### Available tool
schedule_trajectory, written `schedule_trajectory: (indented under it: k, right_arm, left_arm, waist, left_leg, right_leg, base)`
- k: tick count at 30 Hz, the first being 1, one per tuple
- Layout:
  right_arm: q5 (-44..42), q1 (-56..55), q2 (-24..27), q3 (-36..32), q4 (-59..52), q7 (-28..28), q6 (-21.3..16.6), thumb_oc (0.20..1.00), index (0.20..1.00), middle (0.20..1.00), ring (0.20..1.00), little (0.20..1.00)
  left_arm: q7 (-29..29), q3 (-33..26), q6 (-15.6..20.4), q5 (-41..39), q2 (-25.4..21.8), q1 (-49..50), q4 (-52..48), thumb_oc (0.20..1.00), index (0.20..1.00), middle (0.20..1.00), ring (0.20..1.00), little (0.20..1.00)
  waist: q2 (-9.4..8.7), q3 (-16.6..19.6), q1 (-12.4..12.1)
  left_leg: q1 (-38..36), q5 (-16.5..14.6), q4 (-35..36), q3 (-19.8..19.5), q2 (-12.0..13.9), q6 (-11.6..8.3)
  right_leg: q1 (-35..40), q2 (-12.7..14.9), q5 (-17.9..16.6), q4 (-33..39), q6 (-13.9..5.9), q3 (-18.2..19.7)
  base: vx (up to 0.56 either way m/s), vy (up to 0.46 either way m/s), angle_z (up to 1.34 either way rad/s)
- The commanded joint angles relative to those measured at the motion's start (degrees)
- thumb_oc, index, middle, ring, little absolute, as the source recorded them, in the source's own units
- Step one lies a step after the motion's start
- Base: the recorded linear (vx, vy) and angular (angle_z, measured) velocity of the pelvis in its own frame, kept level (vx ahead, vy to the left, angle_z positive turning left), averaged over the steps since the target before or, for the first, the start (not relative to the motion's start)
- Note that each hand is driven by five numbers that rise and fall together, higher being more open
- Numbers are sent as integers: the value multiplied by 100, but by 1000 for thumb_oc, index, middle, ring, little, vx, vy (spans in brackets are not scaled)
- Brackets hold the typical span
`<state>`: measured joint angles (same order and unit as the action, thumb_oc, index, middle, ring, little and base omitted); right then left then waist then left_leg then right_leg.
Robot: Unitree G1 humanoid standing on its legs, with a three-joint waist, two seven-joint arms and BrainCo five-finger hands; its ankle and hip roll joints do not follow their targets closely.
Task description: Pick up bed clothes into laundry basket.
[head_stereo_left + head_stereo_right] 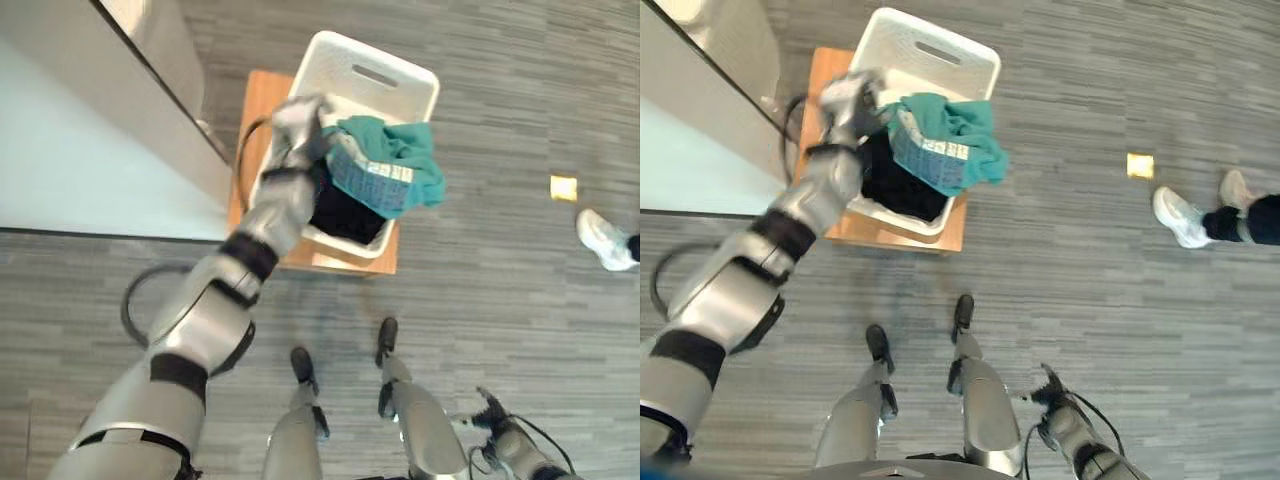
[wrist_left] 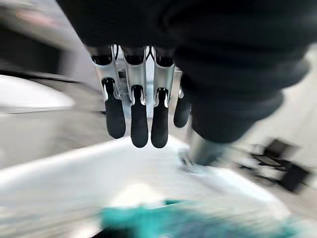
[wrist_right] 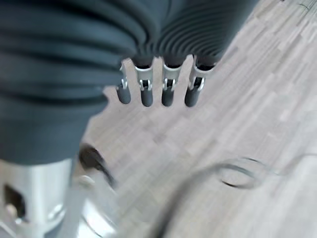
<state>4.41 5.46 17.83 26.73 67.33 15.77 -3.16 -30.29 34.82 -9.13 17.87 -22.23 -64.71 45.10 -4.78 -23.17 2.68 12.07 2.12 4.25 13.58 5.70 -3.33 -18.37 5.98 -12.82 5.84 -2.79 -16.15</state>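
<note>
Laundry basket (image 1: 400, 80), white plastic with a slot handle in its far wall, stands on a low wooden bench (image 1: 258, 110) on the grey striped floor (image 1: 500, 250), just beside the pale wall (image 1: 70, 160) that stands to the robot's left. Dark clothing (image 1: 345, 215) lies inside the basket, and a teal garment (image 1: 400, 160) with a pale printed patch is draped over its near right rim, part inside and part hanging outside.

The left hand (image 1: 300, 125) is stretched out over the basket's left rim, right beside the teal garment. In the left wrist view its fingers (image 2: 138, 124) hang straight and relaxed, holding nothing, with the white basket and a strip of the teal garment (image 2: 198, 223) blurred beyond them.

The right hand (image 1: 495, 412) hangs low at the robot's right side, well apart from the basket. In the right wrist view its fingers (image 3: 168, 91) are straight and loose over bare floor.

A small yellow square (image 1: 563, 187) lies on the floor off to the right, and near it a person's white shoe (image 1: 605, 240) shows at the edge.
</note>
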Motion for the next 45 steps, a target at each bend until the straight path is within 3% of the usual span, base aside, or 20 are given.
schedule_trajectory:
  k: [1,3,4,5,6,7,8,9,12,18,19,22,31,36,41,45]
  right_arm:
    - [-40,-331,92,-175,-184,45,35,1000,1000,1000,1000,1000]
    - [-31,-343,101,-265,-276,48,65,1000,1000,1000,1000,1000]
    - [-83,-334,113,-375,-495,95,84,1000,1000,1000,1000,1000]
    - [-70,-190,80,-299,-436,70,129,1000,1000,1000,1000,1000]
    - [25,-175,18,-318,-438,187,131,1000,1000,1000,1000,1000]
    - [6,-148,2,-357,-458,201,154,1000,1000,1000,1000,1000]
    - [-41,-61,-5,-399,-633,212,156,1000,1000,1000,1000,1000]
    - [-69,109,27,-364,-718,265,143,1000,1000,1000,1000,1000]
    - [86,130,282,-620,-959,491,197,1000,1000,1000,1000,1000]
    - [-87,423,715,-1405,-1044,824,259,1000,1000,1000,1000,1000]
    - [-194,543,1132,-1772,-1001,955,282,1000,1000,1000,1000,1000]
    - [-289,667,1734,-2177,-972,1021,270,1000,1000,1000,1000,1000]
    - [-549,1305,2734,-2611,-919,1185,127,1000,1000,1000,1000,1000]
    - [-632,1427,2754,-2602,-1003,1213,82,1000,1000,1000,1000,1000]
    - [-413,2028,2360,-2076,-1230,1512,174,1000,1000,1000,1000,1000]
    - [-236,2354,2314,-1819,-1410,1664,246,1000,1000,1000,1000,1000]
  left_arm:
    - [-410,-38,537,-270,656,-768,-377,1000,1000,1000,1000,1000]
    - [-348,-90,669,-428,857,-529,-773,1000,1000,1000,1000,1000]
    - [-399,-71,803,-286,1838,-167,-1602,1000,1000,1000,1000,1000]
    - [-217,-2,846,-630,1550,26,-1168,1000,1000,1000,1000,1000]
    - [-319,-97,925,-570,1429,365,-1589,1000,1000,1000,1000,1000]
    - [-250,20,925,-505,1504,673,-1885,1000,1000,1000,1000,1000]
    - [-127,209,1035,-225,2122,751,-2357,1000,1000,1000,1000,1000]
    - [41,383,1113,-480,2162,734,-2239,1000,1000,1000,1000,1000]
    - [215,95,1256,-948,1402,1362,-2952,1000,1000,1000,1000,1000]
    - [603,-65,1420,-1018,788,2313,-3866,1000,1000,1000,1000,1000]
    - [726,-181,1487,-1091,547,2723,-3982,1000,1000,1000,1000,1000]
    - [909,-337,1571,-1142,311,3423,-4058,1000,1000,1000,1000,1000]
    - [904,-587,1476,-803,121,4899,-2895,1000,1000,1000,1000,1000]
    - [910,-590,1443,-801,129,4939,-2798,1000,1000,1000,1000,1000]
    - [578,-405,1298,-813,430,4301,-2369,1000,1000,1000,1000,1000]
    - [440,-354,1255,-835,525,4028,-2310,1000,1000,1000,1000,1000]
  waist:
    - [44,57,-22]
    - [83,172,-86]
    - [117,296,-175]
    - [119,340,-213]
    - [123,390,-279]
    - [132,460,-349]
    - [131,501,-445]
    - [142,527,-519]
    - [166,717,-691]
    - [200,999,-1016]
    - [161,1062,-1174]
    - [68,1123,-1350]
    - [-197,1139,-1631]
    - [-232,951,-1650]
    - [-147,374,-1591]
    - [-120,167,-1520]
  left_leg:
    - [331,88,75,-355,188,-160]
    - [233,52,75,-377,166,-151]
    - [144,10,75,-435,131,-117]
    - [68,-30,75,-475,129,-127]
    - [19,-50,75,-526,96,-116]
    - [-24,-62,75,-577,67,-102]
    - [-47,-73,75,-637,37,-88]
    - [-111,-91,75,-695,25,-89]
    - [-203,-139,75,-866,-68,-49]
    - [-359,-195,75,-1189,-218,-5]
    - [-445,-237,75,-1278,-252,-18]
    - [-451,-207,75,-1381,-299,-13]
    - [-459,-206,75,-1350,-228,-24]
    - [-374,-169,75,-1317,-168,-28]
    - [-37,-31,75,-1247,-61,-47]
    - [162,49,75,-1184,-22,-57]
  right_leg:
    - [553,535,714,-84,-894,-207]
    - [680,555,739,-84,-890,-233]
    - [822,585,790,-84,-882,-300]
    - [909,587,823,-84,-875,-317]
    - [996,604,842,-84,-867,-366]
    - [1081,613,864,-84,-865,-414]
    - [1157,625,884,-84,-862,-478]
    - [1244,641,902,-84,-865,-507]
    - [1437,712,933,-84,-889,-624]
    - [1808,774,1000,-84,-885,-936]
    - [1979,774,1042,-84,-888,-1073]
    - [2090,791,1031,-84,-902,-1258]
    - [2072,721,1057,-84,-902,-1301]
    - [1963,682,1060,-84,-874,-1267]
    - [1571,658,970,-84,-858,-1166]
    - [1321,657,900,-84,-858,-1051]
  base:
    - [34,-11,25]
    - [47,-18,26]
    - [40,-28,26]
    - [56,-45,34]
    - [47,-36,34]
    - [32,-39,22]
    - [3,-25,8]
    - [-12,-16,7]
    - [25,5,45]
    - [48,8,36]
    - [50,-18,37]
    - [30,-25,41]
    - [-1,-19,7]
    - [-63,-29,-15]
    - [-155,-6,-7]
    - [-102,33,-17]
